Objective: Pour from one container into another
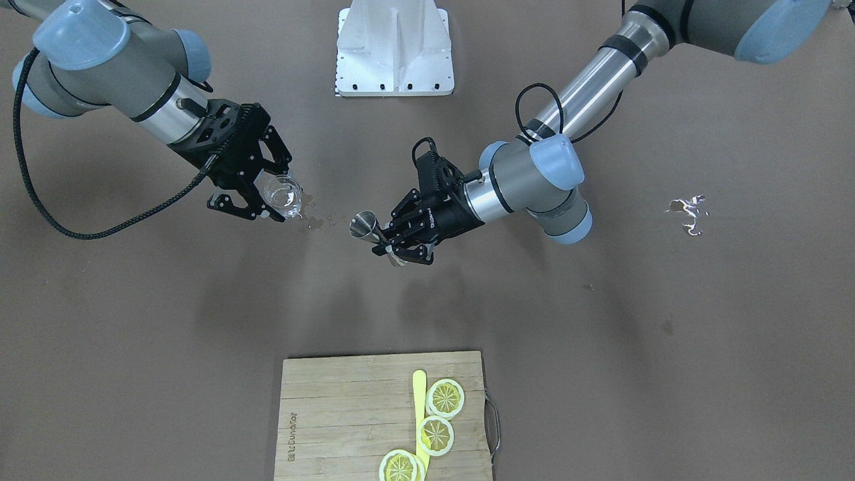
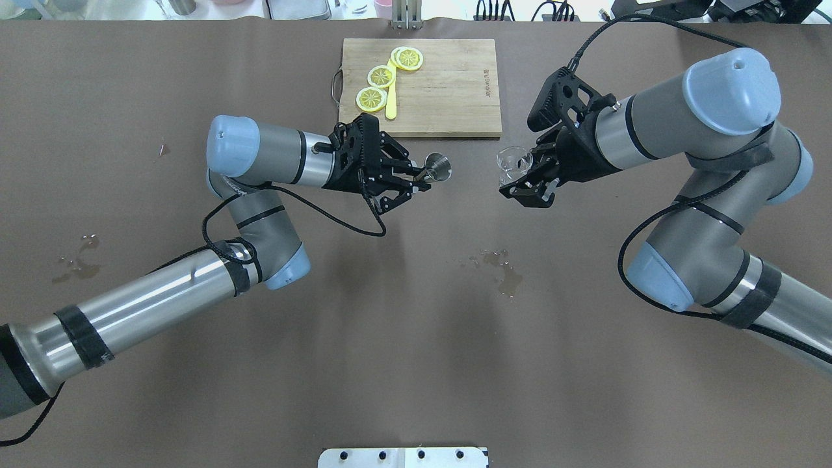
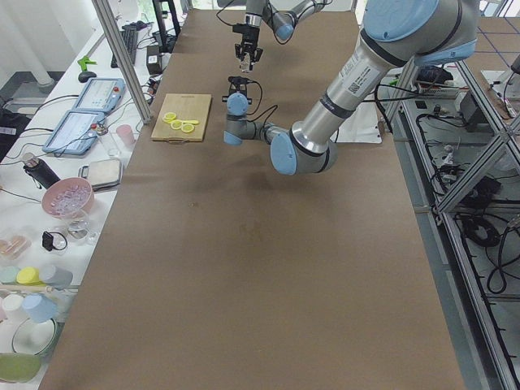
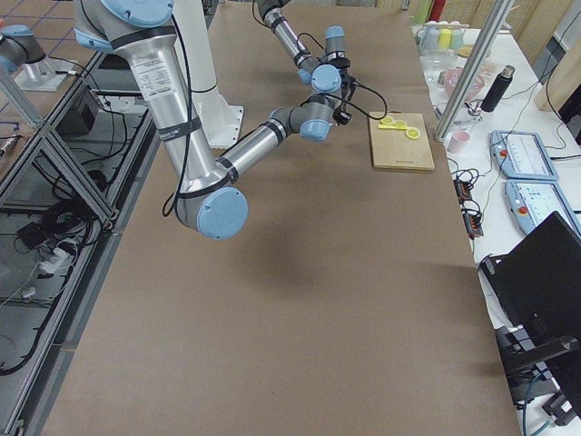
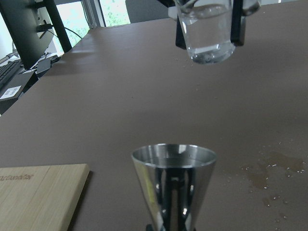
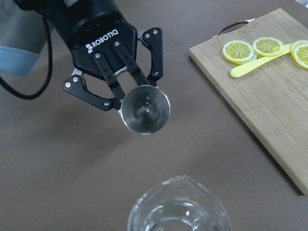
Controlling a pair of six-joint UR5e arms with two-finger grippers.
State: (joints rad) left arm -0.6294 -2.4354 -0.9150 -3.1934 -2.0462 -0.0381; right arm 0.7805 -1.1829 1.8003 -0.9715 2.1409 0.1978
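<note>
Over the desk (image 2: 416, 364), short of the board (image 2: 448, 97) at its edge away from the robot, both containers hang in the air, a short way apart. The right fingers (image 2: 523, 192) are clenched on the glass (image 2: 513, 161), which carries a little water. The left fingers (image 2: 409, 188) grip the jigger (image 2: 438, 167) low on its body, and its bowl looks dry. A few drops (image 2: 504, 270) wet the desk roughly under the gap between them.

Both grasps and the lift are done. By my reading the pour itself has not begun: no stream shows and the glass is level. What is left is to bring the glass over the jigger's mouth and tip it.

The glass stands upright, mouth up, and the left wrist view shows it higher than the jigger. The jigger's long axis is tilted, wide mouth leaning toward the glass.
</note>
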